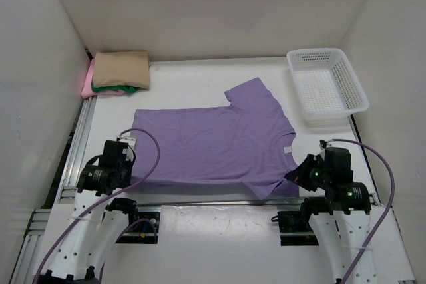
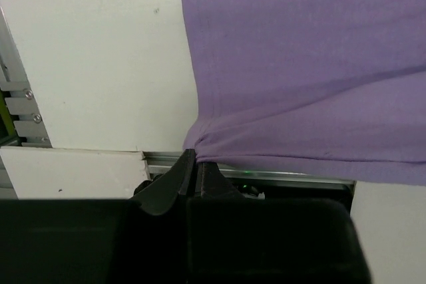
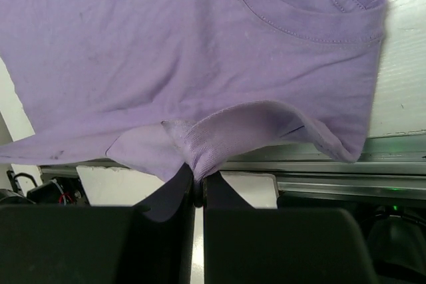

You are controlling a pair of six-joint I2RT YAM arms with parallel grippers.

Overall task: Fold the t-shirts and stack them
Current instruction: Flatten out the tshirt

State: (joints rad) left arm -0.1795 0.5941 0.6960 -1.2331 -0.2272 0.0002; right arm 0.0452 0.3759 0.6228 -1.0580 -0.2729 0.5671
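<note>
The left tool [image 2: 196, 159] is clamped on the hem corner of the lavender t-shirt [image 1: 213, 141]. The right tool [image 3: 198, 179] is pinched shut on the bunched sleeve just beside the collar. The shirt lies spread on the white surface [image 1: 186, 78], reaching ahead of both tools and spanning the stretch between them. Far ahead of the left tool, the tan t-shirt [image 1: 122, 68] tops the folded dark green t-shirt [image 1: 116, 88] and pink t-shirt [image 1: 86, 84], and a white mesh basket [image 1: 313, 52] sits ahead of the right tool.
</note>
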